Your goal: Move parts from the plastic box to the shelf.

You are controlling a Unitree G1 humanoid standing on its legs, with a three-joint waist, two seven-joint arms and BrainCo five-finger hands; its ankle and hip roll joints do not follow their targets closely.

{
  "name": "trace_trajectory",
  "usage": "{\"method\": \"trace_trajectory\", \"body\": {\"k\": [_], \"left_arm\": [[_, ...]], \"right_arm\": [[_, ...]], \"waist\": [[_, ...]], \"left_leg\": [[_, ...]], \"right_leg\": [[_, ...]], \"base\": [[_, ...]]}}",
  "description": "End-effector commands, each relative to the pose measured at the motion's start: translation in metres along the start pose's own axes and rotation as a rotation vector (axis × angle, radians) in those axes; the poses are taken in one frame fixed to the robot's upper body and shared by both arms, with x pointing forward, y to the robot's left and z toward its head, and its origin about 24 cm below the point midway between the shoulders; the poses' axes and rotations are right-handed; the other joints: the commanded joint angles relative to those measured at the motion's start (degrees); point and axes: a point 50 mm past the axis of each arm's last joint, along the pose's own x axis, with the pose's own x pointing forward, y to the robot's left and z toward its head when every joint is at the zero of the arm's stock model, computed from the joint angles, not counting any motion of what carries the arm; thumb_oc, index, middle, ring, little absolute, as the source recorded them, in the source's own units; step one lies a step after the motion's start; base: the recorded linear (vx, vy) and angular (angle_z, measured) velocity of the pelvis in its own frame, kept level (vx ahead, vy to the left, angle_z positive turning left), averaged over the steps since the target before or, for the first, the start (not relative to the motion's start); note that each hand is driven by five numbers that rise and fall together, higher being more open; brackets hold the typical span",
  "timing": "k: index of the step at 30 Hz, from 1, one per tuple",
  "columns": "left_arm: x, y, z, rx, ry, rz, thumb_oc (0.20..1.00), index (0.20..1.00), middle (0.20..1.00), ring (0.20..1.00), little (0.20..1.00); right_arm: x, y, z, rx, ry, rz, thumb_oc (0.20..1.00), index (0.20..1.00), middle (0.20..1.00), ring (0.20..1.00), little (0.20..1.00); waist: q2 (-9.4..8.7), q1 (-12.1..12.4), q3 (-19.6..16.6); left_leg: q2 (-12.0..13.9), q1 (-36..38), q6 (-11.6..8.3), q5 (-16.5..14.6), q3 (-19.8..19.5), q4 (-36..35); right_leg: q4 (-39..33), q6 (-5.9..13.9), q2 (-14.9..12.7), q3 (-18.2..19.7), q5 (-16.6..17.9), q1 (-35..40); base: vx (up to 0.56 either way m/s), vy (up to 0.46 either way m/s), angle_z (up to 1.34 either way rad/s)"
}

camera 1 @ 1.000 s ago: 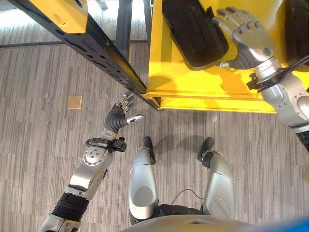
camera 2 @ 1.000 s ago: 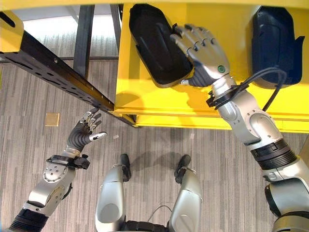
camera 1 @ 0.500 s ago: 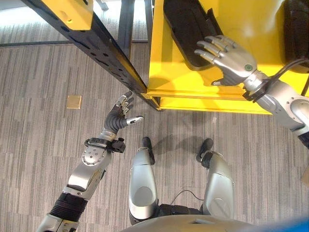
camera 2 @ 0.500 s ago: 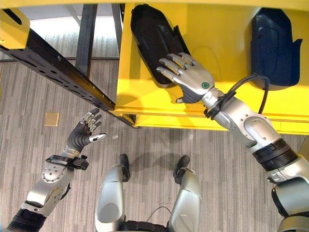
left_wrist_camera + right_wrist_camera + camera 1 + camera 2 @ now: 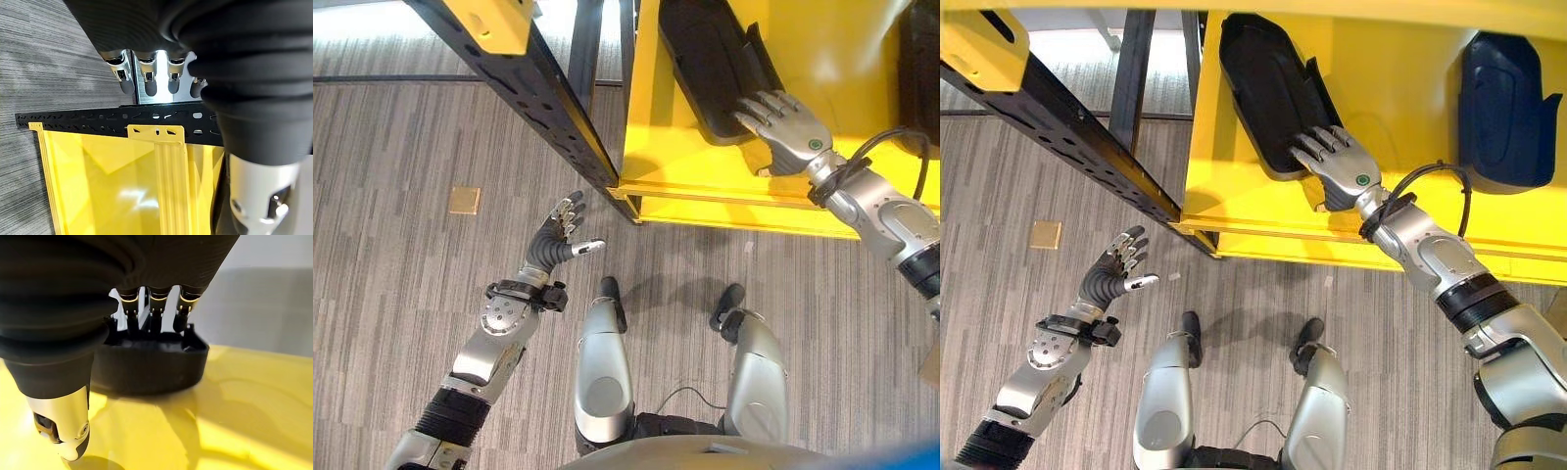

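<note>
Reach for the part on the shelf (image 5: 1253, 211) looks nearly done — right hand (image 5: 1340, 166), fingers straight, rests on the black part (image 5: 1268, 88) at upper centre, left hand (image 5: 1114, 269) spread idle at lower left — next, I judge, close the right hand on the part.

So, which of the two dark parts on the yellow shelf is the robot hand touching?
The black part toward the shelf's left end: the right robot hand rests its fingers on its near end. The dark blue part farther right stands alone, untouched.

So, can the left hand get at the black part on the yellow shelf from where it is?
Probably not: the left hand hangs open over the floor, apart from the black part, with the black shelf rail between. The right hand rests on it.
</note>
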Motion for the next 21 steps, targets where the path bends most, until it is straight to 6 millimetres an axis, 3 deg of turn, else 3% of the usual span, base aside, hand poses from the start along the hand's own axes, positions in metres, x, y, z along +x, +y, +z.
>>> {"method": "trace_trajectory", "body": {"k": [1, 10, 21], "left_arm": [[-0.001, -0.006, 0.016, 0.032, -0.080, -0.078, 1.000, 1.000, 1.000, 1.000, 1.000], [0.003, -0.009, 0.015, 0.025, -0.071, -0.091, 1.000, 1.000, 1.000, 1.000, 1.000], [0.003, -0.007, 0.012, 0.030, -0.052, -0.112, 1.000, 1.000, 1.000, 1.000, 1.000]], "right_arm": [[0.017, -0.015, -0.008, -0.044, 0.059, -0.098, 1.000, 1.000, 1.000, 1.000, 1.000], [0.021, -0.002, -0.025, -0.065, 0.157, -0.058, 1.000, 1.000, 1.000, 1.000, 1.000], [0.023, 0.019, -0.028, -0.119, 0.170, 0.172, 1.000, 1.000, 1.000, 1.000, 1.000]], "waist": [[0.22, 1.6, -1.6], [1.76, 2.2, -1.6], [1.49, 3.5, -1.6]], "left_leg": [[0.3, 1.4, 1.20, -0.4, 2.1, -2.1], [-0.3, 1.8, 0.96, -0.2, 1.6, -2.4], [0.0, 2.1, 0.67, 0.1, 1.1, -2.5]], "right_leg": [[5.3, 6.29, -4.9, -0.8, -6.1, 2.7], [5.9, 6.41, -5.8, -1.0, -6.3, 3.0], [6.5, 6.48, -6.6, -1.6, -6.3, 3.4]], "base": [[0.03, -0.016, 0.03], [0.02, 0.011, 0.05], [0.00, 0.001, 0.00]]}}
